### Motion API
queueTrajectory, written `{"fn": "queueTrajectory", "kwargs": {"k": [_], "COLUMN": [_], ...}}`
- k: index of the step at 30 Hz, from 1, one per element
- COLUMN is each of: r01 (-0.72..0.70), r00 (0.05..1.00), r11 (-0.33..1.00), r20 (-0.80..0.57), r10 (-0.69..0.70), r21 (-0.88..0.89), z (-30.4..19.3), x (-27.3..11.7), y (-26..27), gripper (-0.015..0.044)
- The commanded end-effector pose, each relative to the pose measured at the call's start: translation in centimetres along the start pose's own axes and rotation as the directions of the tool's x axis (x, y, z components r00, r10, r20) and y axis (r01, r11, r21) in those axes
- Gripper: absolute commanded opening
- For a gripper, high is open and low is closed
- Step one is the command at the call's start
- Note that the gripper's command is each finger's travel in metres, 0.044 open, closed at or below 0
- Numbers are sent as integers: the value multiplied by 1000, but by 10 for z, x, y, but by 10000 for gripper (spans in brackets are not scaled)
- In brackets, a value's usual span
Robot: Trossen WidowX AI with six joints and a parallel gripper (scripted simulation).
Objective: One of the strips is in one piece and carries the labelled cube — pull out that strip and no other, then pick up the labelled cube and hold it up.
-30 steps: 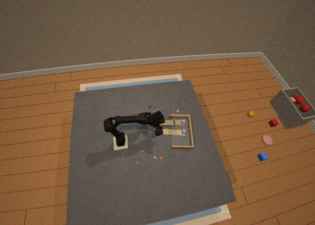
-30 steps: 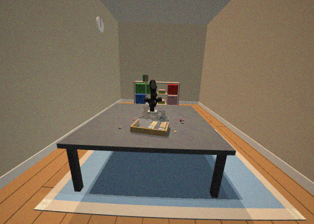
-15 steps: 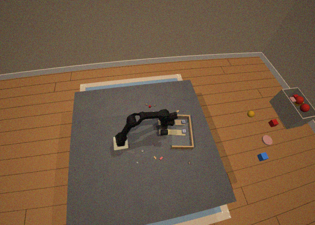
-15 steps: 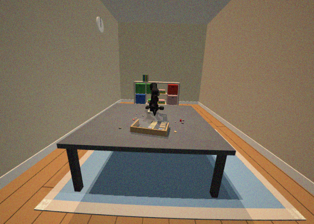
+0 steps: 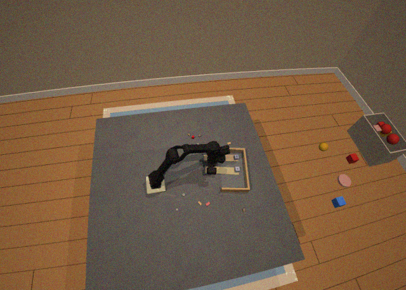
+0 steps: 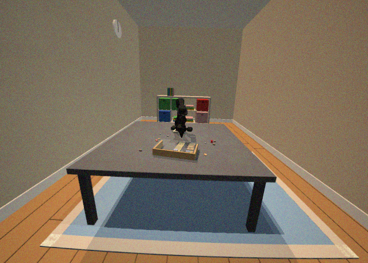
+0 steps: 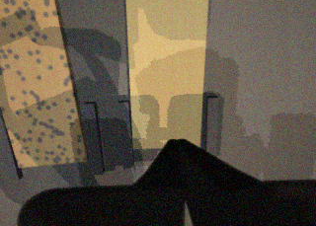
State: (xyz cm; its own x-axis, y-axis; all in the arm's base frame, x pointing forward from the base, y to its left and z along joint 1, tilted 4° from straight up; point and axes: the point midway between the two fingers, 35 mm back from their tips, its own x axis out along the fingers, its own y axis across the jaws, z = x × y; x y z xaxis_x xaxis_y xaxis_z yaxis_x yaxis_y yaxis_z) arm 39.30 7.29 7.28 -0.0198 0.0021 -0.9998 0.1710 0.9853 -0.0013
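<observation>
A plain yellow strip (image 5: 227, 171) (image 6: 180, 146) (image 7: 170, 53) runs from the wooden tray (image 5: 247, 175) (image 6: 173, 155) out past its open side, with a pale cube (image 5: 237, 169) (image 6: 176, 149) on its far end. Beside it is a speckled strip (image 7: 39, 83); its far part (image 5: 230, 158) carries a second pale cube (image 5: 236, 157) (image 6: 188, 151). The cubes' labels are too small to read. The arm hides where the speckled strip's parts meet. My gripper (image 6: 181, 136) (image 7: 176, 147) is shut and empty, its tips over the plain strip's near end.
Thin dark rails (image 7: 101, 142) stand beside the strips' near ends. The tray walls enclose the far side. Small bits lie around, including a red one (image 5: 192, 136) (image 6: 211, 141), an orange one (image 5: 199, 203) and a coral one (image 5: 207, 204).
</observation>
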Motion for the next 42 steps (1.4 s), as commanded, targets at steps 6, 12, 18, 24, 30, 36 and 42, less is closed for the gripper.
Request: {"fn": "queueTrajectory", "kwargs": {"k": [6, 12, 18, 24, 30, 36, 42], "r01": [6, 6, 6, 6, 6, 6, 6], "r00": [1000, 1000, 1000, 1000, 1000, 1000, 1000], "r11": [1000, 1000, 1000, 1000, 1000, 1000, 1000], "r20": [-3, -3, -3, -3, -3, -3, -3], "r10": [-6, -6, -6, -6, -6, -6, -6], "r21": [3, 3, 3, 3, 3, 3, 3], "z": [0, -1, -2, -3, -5, -5, -5], "x": [17, 27, 37, 47, 56, 60, 60], "y": [0, 0, 0, 0, 0, 0, 0], "gripper": [0, 0, 0, 0, 0, 0, 0]}}
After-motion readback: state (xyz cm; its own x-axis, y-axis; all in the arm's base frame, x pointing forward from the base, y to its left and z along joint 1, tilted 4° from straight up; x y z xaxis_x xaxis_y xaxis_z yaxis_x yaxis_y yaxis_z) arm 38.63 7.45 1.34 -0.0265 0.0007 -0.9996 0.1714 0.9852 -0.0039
